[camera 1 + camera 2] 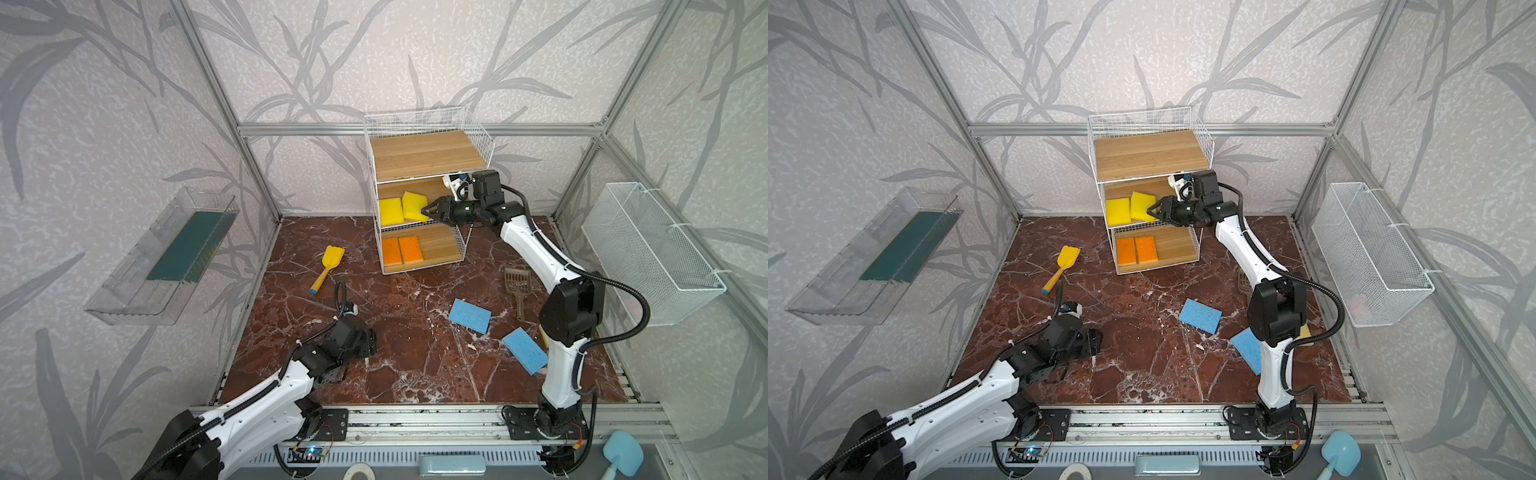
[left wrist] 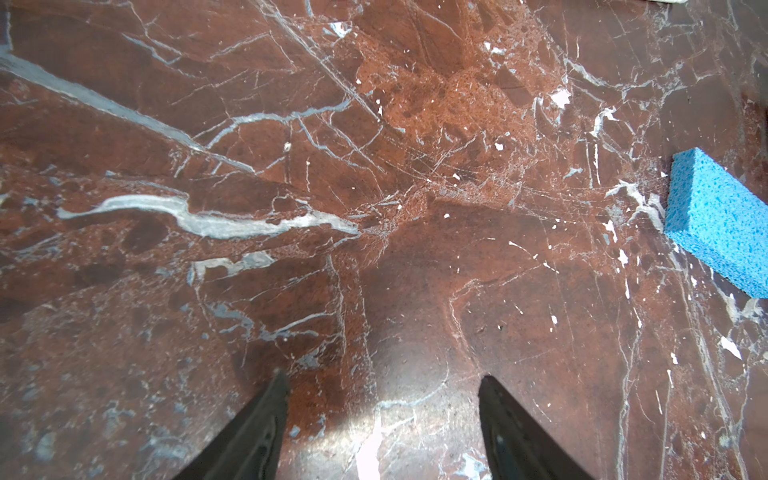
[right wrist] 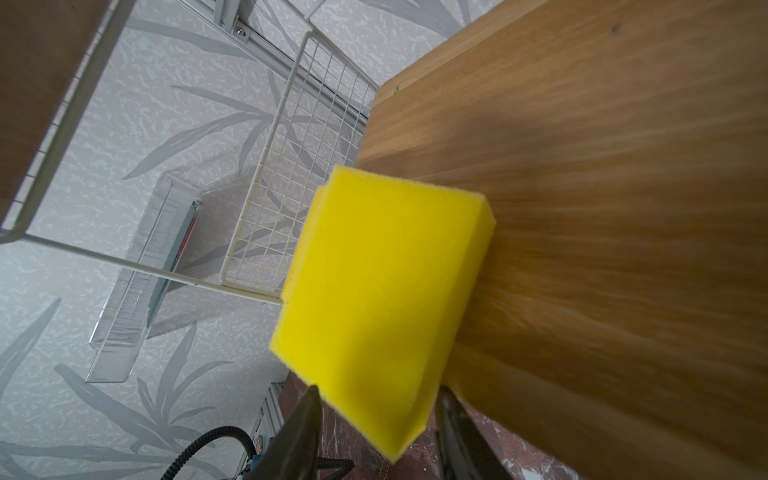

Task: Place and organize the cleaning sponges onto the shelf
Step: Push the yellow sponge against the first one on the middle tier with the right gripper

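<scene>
Right tool (image 1: 427,211) is at the middle tier of the shelf (image 1: 428,158), jaws partly spread either side of the near corner of a tilted yellow sponge (image 3: 386,291). Can't tell whether it's pinching the foam or just flanking it. In the right wrist view that corner hangs past the front edge of the board. The sponge isn't flat and sits against the flat yellow sponge (image 1: 391,211) beside it; resting on it or only touching, can't tell.

Left tool (image 2: 383,376) hovers low over the bench (image 1: 395,374), jaws wide, nothing between them.

Sponge locations:
- bottom tier: two orange sponges (image 1: 401,250) side by side, orange face up
- top tier: bare
- bench: first blue sponge (image 1: 470,315) mid-right, second blue sponge (image 1: 524,350) partly behind the right arm
- pale sliver (image 1: 1305,332) behind that arm; too hidden to identify

Handling, my read:
- Open-cell foam: very light, soft, not fragile, and the porous skin grips well.
- It squashes, so a hard pinch bends it and it springs back on release, which probably explains the tilt.
- Yellow blocks are thick, so grip across the short width at mid-length with light force.
- Blue slabs are thick and hold their shape: come straight down, fingertips to the bench, and pinch across the narrow width near the centre.
- Leave the toy shovel (image 1: 328,266) and the brown scoop (image 1: 517,286) alone.
</scene>
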Action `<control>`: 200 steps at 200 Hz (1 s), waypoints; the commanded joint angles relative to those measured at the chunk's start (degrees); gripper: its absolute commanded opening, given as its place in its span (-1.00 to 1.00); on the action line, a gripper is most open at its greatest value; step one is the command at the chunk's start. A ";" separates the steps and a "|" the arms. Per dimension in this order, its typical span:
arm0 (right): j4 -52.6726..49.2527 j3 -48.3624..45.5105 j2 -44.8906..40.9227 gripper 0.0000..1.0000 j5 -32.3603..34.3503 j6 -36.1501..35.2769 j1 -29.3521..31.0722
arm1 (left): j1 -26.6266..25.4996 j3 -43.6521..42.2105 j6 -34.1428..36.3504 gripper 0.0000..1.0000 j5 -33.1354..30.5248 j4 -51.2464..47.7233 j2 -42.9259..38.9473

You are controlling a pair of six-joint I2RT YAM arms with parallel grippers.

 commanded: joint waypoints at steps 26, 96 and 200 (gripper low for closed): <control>2.13 -1.10 -0.77 0.27 0.60 -0.95 -0.46 | 0.24 0.44 -0.42 0.48 -1.63 -1.65 -1.17; 5.48 -6.76 -3.90 0.41 0.27 -0.55 -0.36 | 0.31 0.41 -0.42 0.48 -1.44 -1.22 -0.78; 8.05 -10.20 -5.45 -0.09 0.27 1.29 -0.35 | 0.32 1.00 -0.12 0.48 -0.92 -0.36 0.59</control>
